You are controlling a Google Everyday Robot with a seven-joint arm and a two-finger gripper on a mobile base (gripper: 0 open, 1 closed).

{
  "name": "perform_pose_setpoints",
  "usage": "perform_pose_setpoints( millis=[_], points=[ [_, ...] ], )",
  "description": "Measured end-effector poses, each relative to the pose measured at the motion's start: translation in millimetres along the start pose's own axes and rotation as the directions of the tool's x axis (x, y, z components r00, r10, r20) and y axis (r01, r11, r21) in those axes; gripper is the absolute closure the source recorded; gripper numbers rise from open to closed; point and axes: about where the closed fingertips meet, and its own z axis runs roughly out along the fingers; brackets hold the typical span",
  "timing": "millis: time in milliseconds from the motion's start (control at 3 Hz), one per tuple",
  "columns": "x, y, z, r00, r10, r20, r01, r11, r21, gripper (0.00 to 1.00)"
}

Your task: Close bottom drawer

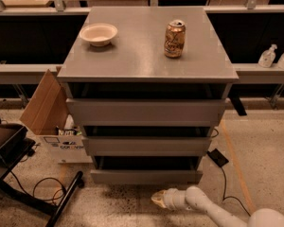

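The bottom drawer (146,176) is the lowest of three grey drawers in the grey cabinet (146,56). Its plain flat front stands close under the middle drawer (146,145), with only a narrow dark gap above it. My gripper (158,198) is low over the floor, just in front of and below the right half of the drawer front, a short way off it. Its white arm (208,209) reaches in from the lower right.
On the cabinet top stand a beige bowl (98,34) and a soda can (174,39). An open cardboard box (49,122) sits left of the cabinet, with a black stand leg (61,200) and cables on the floor. A black adapter (218,158) lies at the right.
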Motion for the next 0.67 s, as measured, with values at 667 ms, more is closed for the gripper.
perform_pose_setpoints(
  millis=[667],
  points=[
    [-53,-59,7,0.997,-0.07,0.046,0.067,0.996,0.059,1.0]
  ],
)
